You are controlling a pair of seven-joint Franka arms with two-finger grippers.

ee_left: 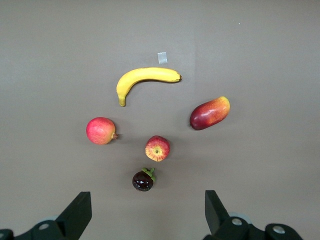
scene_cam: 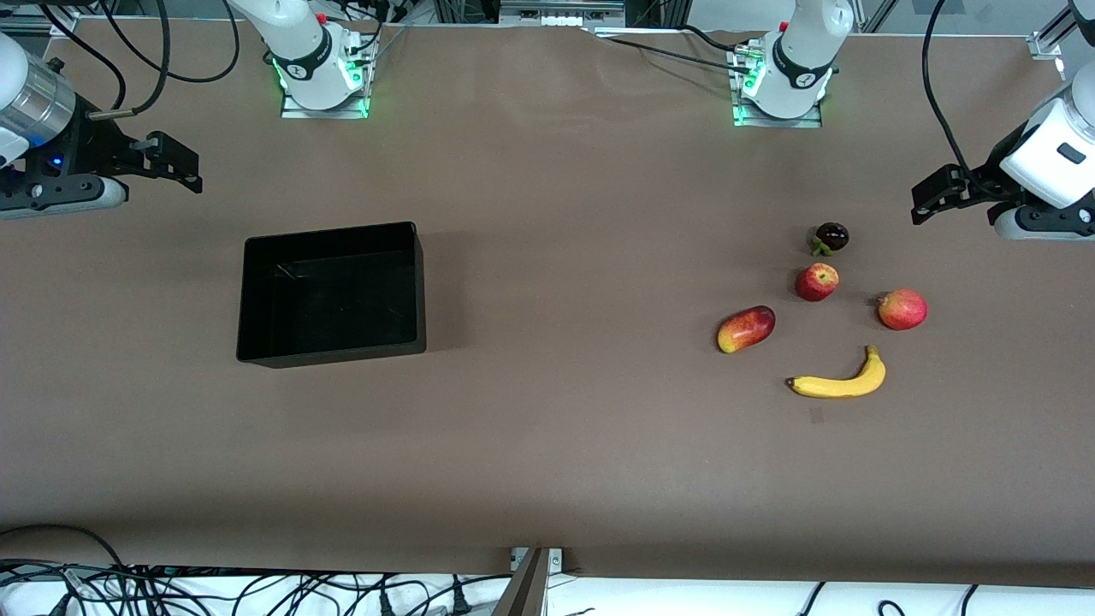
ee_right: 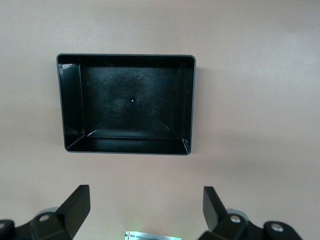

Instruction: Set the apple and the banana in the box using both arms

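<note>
Item, box (scene_cam: 332, 293): black, empty, at left of centre in the front frame, on the brown bench (scene_cam: 556, 445). Item, apple (scene_cam: 817, 281): right of centre, between a dark purple fruit (scene_cam: 831, 237) above it and the banana (scene_cam: 840, 381) below. Also present: pinkish-red fruit (scene_cam: 902, 309) and mango-like fruit (scene_cam: 746, 328), both to be left alone. Nothing was yet lifted. Judgement on the pick: I would descend squarely over the apple, fingers clear of the purple fruit just beside it, and take the banana across its middle. Item, my left end effector (scene_cam: 928, 195): at the right edge, held high beside the fruit group, fingers spread wide, holding nothing. Item, my right end effector (scene_cam: 175, 162): at the upper left edge, raised near the box, likewise wide apart and empty.
</note>
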